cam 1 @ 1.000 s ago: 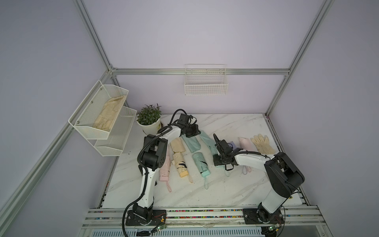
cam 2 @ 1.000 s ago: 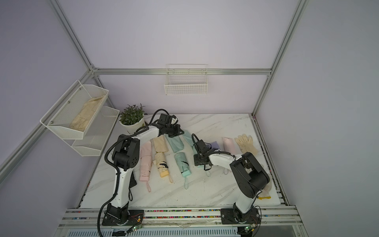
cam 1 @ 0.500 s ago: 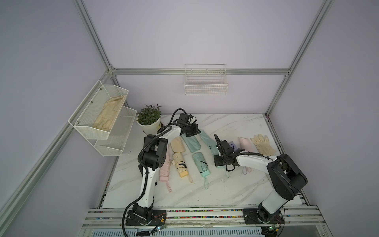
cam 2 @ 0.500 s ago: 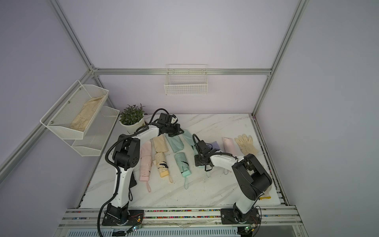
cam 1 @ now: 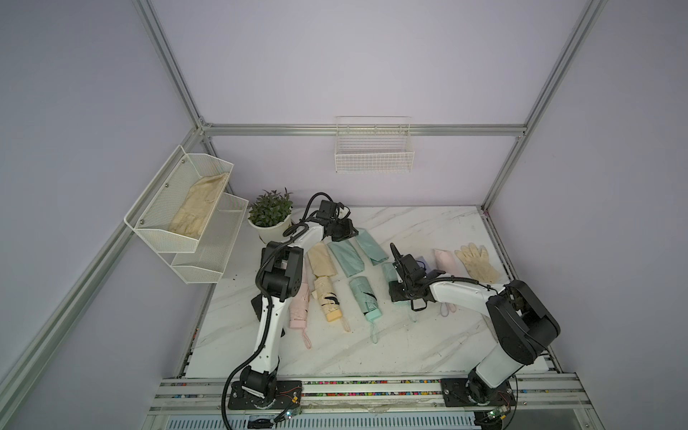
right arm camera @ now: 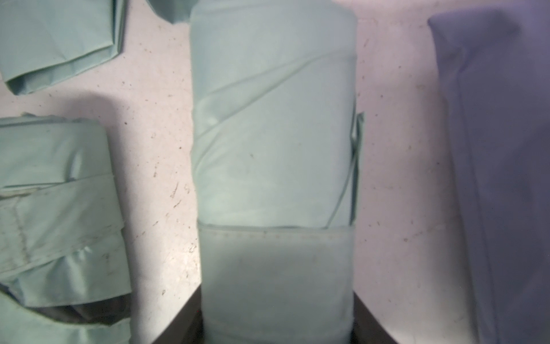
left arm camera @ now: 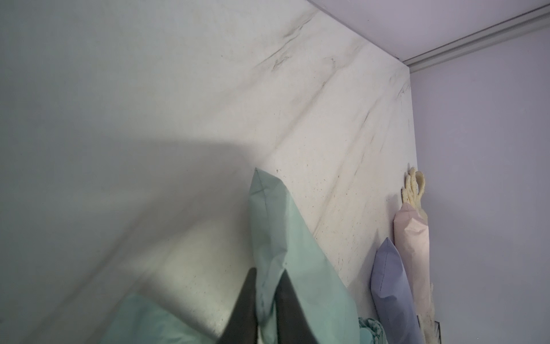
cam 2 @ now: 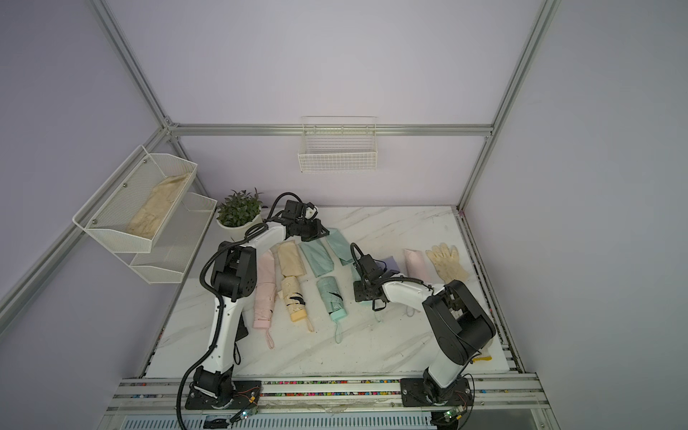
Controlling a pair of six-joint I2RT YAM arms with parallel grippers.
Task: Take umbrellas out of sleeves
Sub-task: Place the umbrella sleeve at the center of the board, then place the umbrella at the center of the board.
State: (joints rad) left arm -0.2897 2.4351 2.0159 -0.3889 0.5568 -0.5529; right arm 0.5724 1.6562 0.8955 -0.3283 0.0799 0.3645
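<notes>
Watching from the remote station, I saw the right pincer (right arm camera: 276, 297) clamped on the banded end of a mint green folded umbrella (right arm camera: 273, 134). One dark finger pressed against each flank of the roll, which lay flat on the white marble worktop (cam 1: 409, 346).

Toward the back wall, the left pincer (left arm camera: 268, 277) sat low at the far end of a flat mint green fabric sleeve (left arm camera: 276, 232). Its two dark fingers (left arm camera: 247, 297) stood slightly apart with a ridge of that cloth between them; whether they gripped it I could not tell. The held umbrella lay just beyond the sleeve's near end, roughly in line with it. No view showed me whether its tip was inside the mouth.

Toward the left arm, a second mint green sleeve (cam 1: 346, 257) lay flat, with a second mint green umbrella (cam 1: 365, 298) bare on the worktop just in front of it. Next along, a pale yellow sleeve (cam 1: 321, 260) and a pale yellow umbrella (cam 1: 327, 303) met end to end. A pastel pink umbrella (cam 1: 299, 309) lay partly behind the left arm.

On the other side of the held umbrella, a lilac fabric pouch (left arm camera: 390, 286) and a pastel pink pouch (left arm camera: 412, 247) lay side by side. A cream work glove (cam 1: 476, 262) rested just beyond the pink one.
</notes>
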